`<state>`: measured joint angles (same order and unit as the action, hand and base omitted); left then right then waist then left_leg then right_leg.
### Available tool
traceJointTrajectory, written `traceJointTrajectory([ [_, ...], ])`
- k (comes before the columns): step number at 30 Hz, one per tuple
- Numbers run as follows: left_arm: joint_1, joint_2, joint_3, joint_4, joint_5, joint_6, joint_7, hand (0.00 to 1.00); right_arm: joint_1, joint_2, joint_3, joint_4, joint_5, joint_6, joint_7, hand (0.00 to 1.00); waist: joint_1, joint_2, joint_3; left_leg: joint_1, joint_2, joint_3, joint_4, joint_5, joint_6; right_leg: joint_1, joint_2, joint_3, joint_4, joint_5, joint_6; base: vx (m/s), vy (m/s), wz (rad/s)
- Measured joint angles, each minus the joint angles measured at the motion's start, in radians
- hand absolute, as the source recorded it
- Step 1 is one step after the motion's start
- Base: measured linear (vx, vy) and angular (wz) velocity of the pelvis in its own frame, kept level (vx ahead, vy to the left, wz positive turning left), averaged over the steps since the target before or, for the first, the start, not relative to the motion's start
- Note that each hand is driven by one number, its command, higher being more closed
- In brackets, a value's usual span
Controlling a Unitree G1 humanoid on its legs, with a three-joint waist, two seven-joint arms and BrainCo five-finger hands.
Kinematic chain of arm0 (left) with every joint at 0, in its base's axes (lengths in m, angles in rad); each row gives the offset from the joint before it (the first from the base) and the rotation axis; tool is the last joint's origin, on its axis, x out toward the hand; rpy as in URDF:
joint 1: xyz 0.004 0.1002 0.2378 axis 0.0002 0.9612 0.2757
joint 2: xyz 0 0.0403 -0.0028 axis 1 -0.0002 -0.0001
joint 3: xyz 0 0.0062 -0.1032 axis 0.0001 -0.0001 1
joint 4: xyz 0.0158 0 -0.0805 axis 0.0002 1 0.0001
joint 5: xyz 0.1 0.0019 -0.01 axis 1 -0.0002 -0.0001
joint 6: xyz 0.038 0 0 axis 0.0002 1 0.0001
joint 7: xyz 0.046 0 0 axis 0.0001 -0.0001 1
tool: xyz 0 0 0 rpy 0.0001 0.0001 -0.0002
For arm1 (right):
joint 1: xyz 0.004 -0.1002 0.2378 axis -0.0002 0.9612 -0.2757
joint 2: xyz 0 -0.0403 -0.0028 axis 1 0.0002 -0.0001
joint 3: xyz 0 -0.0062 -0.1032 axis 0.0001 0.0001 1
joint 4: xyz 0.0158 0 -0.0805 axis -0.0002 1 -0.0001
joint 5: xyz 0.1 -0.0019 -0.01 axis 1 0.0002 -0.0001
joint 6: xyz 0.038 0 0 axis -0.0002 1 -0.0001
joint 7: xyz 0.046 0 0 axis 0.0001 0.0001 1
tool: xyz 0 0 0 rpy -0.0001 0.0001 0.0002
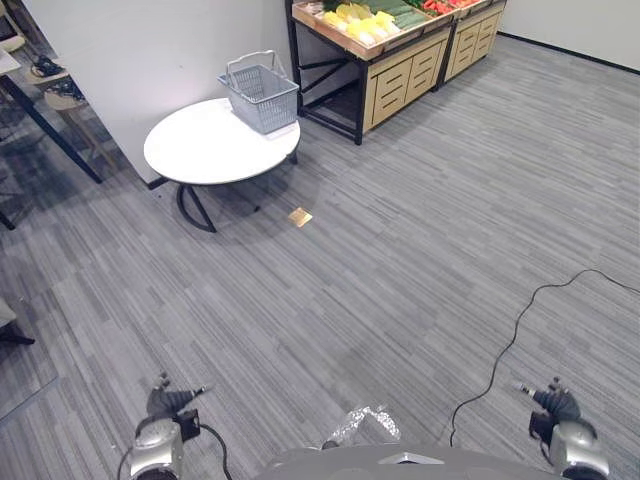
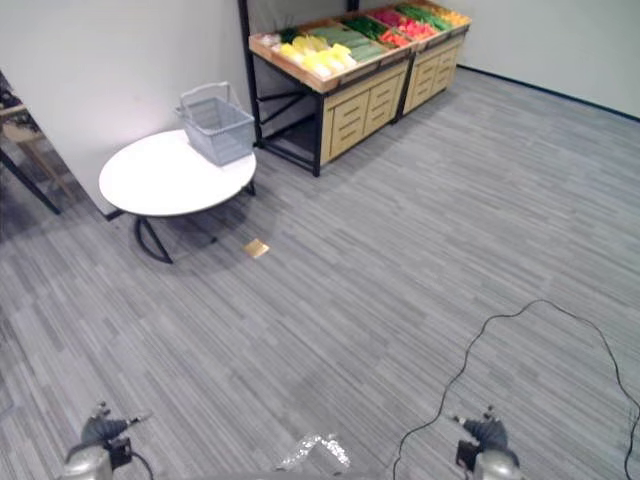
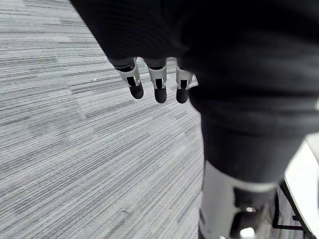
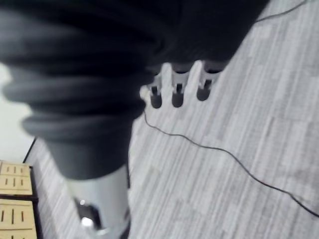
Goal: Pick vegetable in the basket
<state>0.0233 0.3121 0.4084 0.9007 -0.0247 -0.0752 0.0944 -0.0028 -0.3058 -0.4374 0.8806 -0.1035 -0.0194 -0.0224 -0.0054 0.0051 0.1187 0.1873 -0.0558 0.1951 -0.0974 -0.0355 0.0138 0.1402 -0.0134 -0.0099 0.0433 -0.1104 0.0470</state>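
A grey wire basket (image 1: 262,95) with its handles up stands empty on the far edge of a round white table (image 1: 200,150), well ahead and to the left. Behind it a wooden produce stand (image 1: 400,70) holds yellow vegetables (image 1: 360,20), green ones (image 2: 350,35) and red ones (image 2: 400,28). My left hand (image 3: 158,79) hangs low over the grey carpet, fingers relaxed and holding nothing. My right hand (image 4: 178,84) hangs the same way at my other side, also with nothing in it. Both hands are far from the basket and the stand.
A small tan square (image 1: 300,217) lies on the carpet in front of the table. A white partition wall (image 1: 150,50) rises behind the table, with a desk and stool (image 1: 50,95) at the far left. Wide grey carpet (image 1: 420,260) stretches between me and the stand.
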Motion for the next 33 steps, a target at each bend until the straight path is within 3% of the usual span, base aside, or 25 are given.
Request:
traceJointTrajectory([
  [17,0.008,-0.043,-0.077,-0.037,-0.008,-0.017,0.027,0.00,0.042,-0.001,0.063,0.000,0.000,-0.009,0.009,0.00,-0.004,0.006,0.005,-0.015,0.008,-0.042,-0.006,0.003,0.004,-0.024,0.005,-0.051,0.046,-0.045,-0.012,-0.02,-0.050,0.08],
  [21,0.008,-0.055,-0.097,-0.037,-0.028,-0.017,0.035,0.00,0.007,-0.001,0.063,0.003,0.000,-0.008,0.008,0.00,-0.005,0.006,0.035,-0.037,0.007,-0.037,0.015,-0.010,-0.006,-0.064,0.001,-0.047,0.106,-0.081,-0.020,0.07,-0.023,0.02],
  [22,0.007,-0.055,-0.096,-0.037,-0.031,-0.017,0.035,0.00,-0.001,-0.001,0.066,0.004,0.001,-0.008,0.008,0.00,-0.005,0.001,0.044,-0.053,0.007,-0.036,0.057,-0.032,-0.007,-0.066,-0.004,-0.045,0.117,-0.090,-0.019,0.07,-0.037,-0.04],
  [23,0.007,-0.057,-0.096,-0.039,-0.035,-0.017,0.035,0.00,-0.014,-0.002,0.073,0.004,0.001,-0.009,0.005,0.00,-0.002,-0.005,0.059,-0.117,0.019,-0.026,0.211,-0.110,-0.023,-0.074,-0.007,-0.040,0.137,-0.109,-0.028,0.02,-0.044,-0.10],
  [24,0.007,-0.058,-0.095,-0.040,-0.043,-0.017,0.035,0.00,-0.023,-0.006,0.087,0.004,0.001,-0.009,-0.001,0.00,0.000,-0.006,0.067,-0.190,0.041,-0.006,0.384,-0.163,-0.037,-0.080,-0.006,-0.032,0.150,-0.131,-0.040,0.00,-0.097,-0.21],
  [25,0.008,-0.063,-0.093,-0.054,-0.045,-0.016,0.035,0.00,-0.041,-0.014,0.112,0.001,0.002,-0.009,-0.003,0.00,0.005,-0.003,0.096,-0.305,0.086,0.022,0.666,-0.172,-0.048,-0.069,0.001,-0.024,0.179,-0.149,-0.046,0.01,-0.079,-0.26],
  [26,0.009,-0.070,-0.093,-0.063,-0.045,-0.016,0.035,0.00,-0.043,-0.021,0.124,-0.007,0.002,-0.009,-0.006,0.00,0.011,0.007,0.112,-0.351,0.116,0.026,0.790,-0.154,-0.045,-0.059,0.011,-0.016,0.196,-0.158,-0.052,0.06,-0.056,-0.49],
  [27,0.014,-0.086,-0.093,-0.077,-0.055,-0.016,0.037,0.00,-0.039,-0.029,0.141,-0.036,0.003,-0.008,-0.013,0.00,0.032,0.024,0.132,-0.416,0.165,0.046,0.979,-0.077,-0.036,-0.048,0.024,0.013,0.245,-0.194,-0.053,0.14,0.006,-0.63],
  [28,0.021,-0.100,-0.094,-0.092,-0.076,-0.016,0.039,0.00,-0.039,-0.025,0.153,-0.062,0.004,-0.009,-0.023,0.00,0.051,0.018,0.149,-0.463,0.186,0.063,1.090,0.030,-0.038,-0.035,0.015,0.038,0.274,-0.225,-0.060,0.16,0.023,-0.61],
  [29,0.021,-0.106,-0.095,-0.094,-0.079,-0.017,0.040,0.00,-0.040,-0.023,0.156,-0.070,0.005,-0.009,-0.025,0.00,0.053,0.011,0.156,-0.489,0.193,0.069,1.135,0.064,-0.038,-0.028,0.009,0.048,0.278,-0.235,-0.062,0.20,0.036,-0.43],
  [30,0.021,-0.112,-0.098,-0.093,-0.084,-0.016,0.040,0.00,-0.045,-0.025,0.163,-0.077,0.014,-0.009,-0.030,0.00,0.053,0.018,0.153,-0.525,0.198,0.069,1.134,-0.028,-0.037,-0.022,0.003,0.064,0.277,-0.247,-0.063,0.25,0.070,-0.33],
  [31,0.022,-0.108,-0.096,-0.093,-0.084,-0.017,0.039,0.00,-0.057,-0.027,0.165,-0.075,0.016,-0.008,-0.031,0.00,0.053,0.022,0.152,-0.547,0.195,0.071,1.026,-0.101,-0.053,-0.022,-0.005,0.081,0.269,-0.256,-0.057,0.33,0.120,-0.32],
  [32,0.026,-0.105,-0.095,-0.094,-0.084,-0.018,0.040,0.00,-0.065,-0.028,0.165,-0.075,0.020,-0.008,-0.031,0.00,0.053,0.023,0.151,-0.556,0.188,0.074,0.902,-0.126,-0.059,-0.017,-0.015,0.085,0.252,-0.261,-0.054,0.25,0.097,-0.21],
  [33,0.027,-0.104,-0.095,-0.095,-0.084,-0.018,0.040,0.00,-0.065,-0.028,0.165,-0.075,0.021,-0.008,-0.031,0.00,0.053,0.023,0.151,-0.556,0.187,0.075,0.892,-0.126,-0.059,-0.016,-0.016,0.085,0.250,-0.261,-0.054,0.36,0.176,-0.16],
])
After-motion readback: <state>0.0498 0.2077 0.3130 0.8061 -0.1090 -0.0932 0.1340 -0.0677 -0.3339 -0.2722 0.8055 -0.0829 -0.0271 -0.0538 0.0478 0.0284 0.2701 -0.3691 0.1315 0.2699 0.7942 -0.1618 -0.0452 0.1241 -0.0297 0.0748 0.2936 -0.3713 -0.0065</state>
